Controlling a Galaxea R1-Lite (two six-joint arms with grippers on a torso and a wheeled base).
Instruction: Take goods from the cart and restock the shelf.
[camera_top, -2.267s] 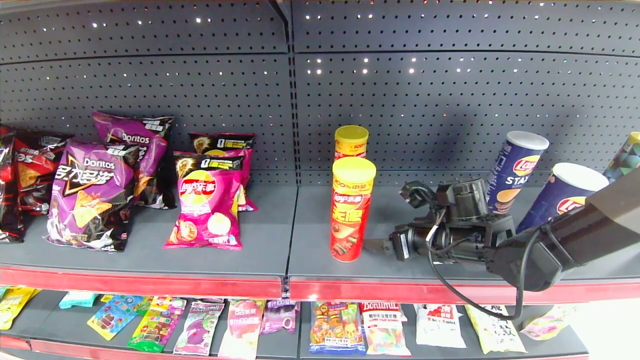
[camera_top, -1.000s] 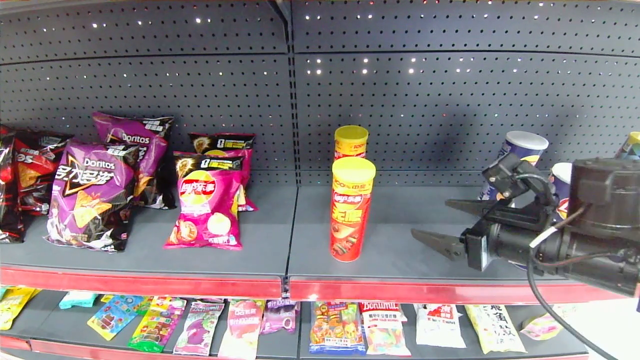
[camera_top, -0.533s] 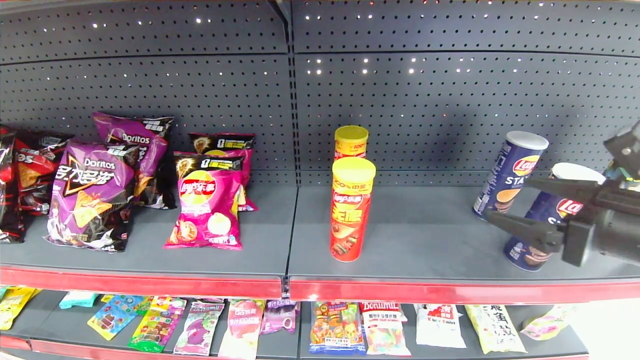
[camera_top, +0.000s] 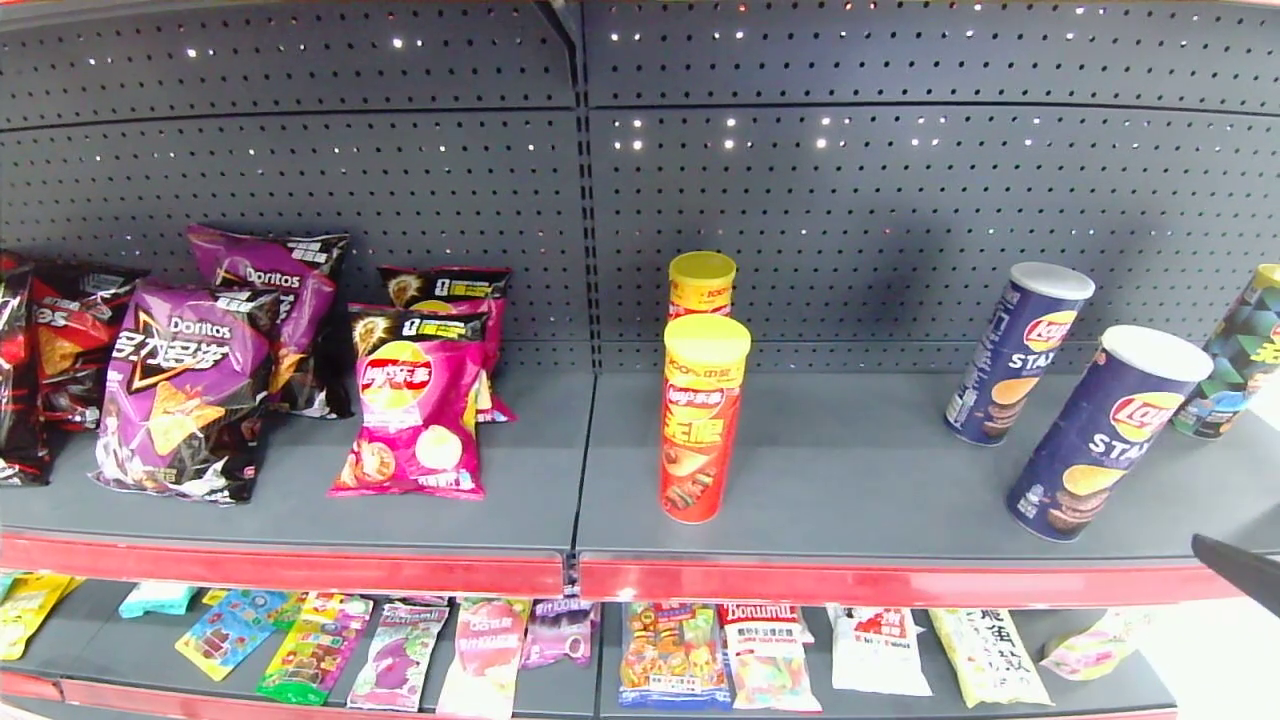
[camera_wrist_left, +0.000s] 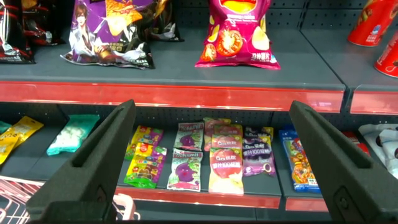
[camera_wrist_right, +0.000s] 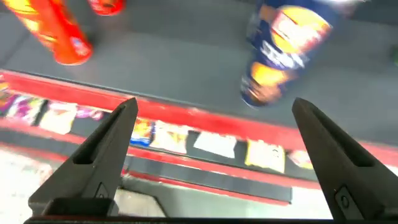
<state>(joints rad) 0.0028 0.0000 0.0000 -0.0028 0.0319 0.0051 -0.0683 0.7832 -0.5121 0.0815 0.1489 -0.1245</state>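
Two red cans with yellow lids stand one behind the other mid-shelf, the front can (camera_top: 703, 420) (camera_wrist_right: 59, 34) ahead of the back can (camera_top: 701, 283). The grey shelf (camera_top: 850, 480) has a red front lip (camera_wrist_right: 186, 115). My right gripper (camera_wrist_right: 214, 155) is open and empty, in front of and above the lip, facing a blue can (camera_wrist_right: 280, 53). One of its fingers (camera_top: 1238, 570) pokes in at the lower right of the head view. My left gripper (camera_wrist_left: 211, 168) is open and empty, low before the shelf's left half.
Purple chip bags (camera_top: 180, 390) and pink bags (camera_top: 415, 415) fill the shelf's left half. Two blue cans (camera_top: 1020, 352) (camera_top: 1105, 435) and a green can (camera_top: 1235, 355) lean at the right. Candy packets (camera_top: 670, 655) line the lower shelf. Bare shelf lies between red and blue cans.
My right gripper left the front red can, opened wide and drew back to the right and up, almost out of the head view. The can stayed upright.
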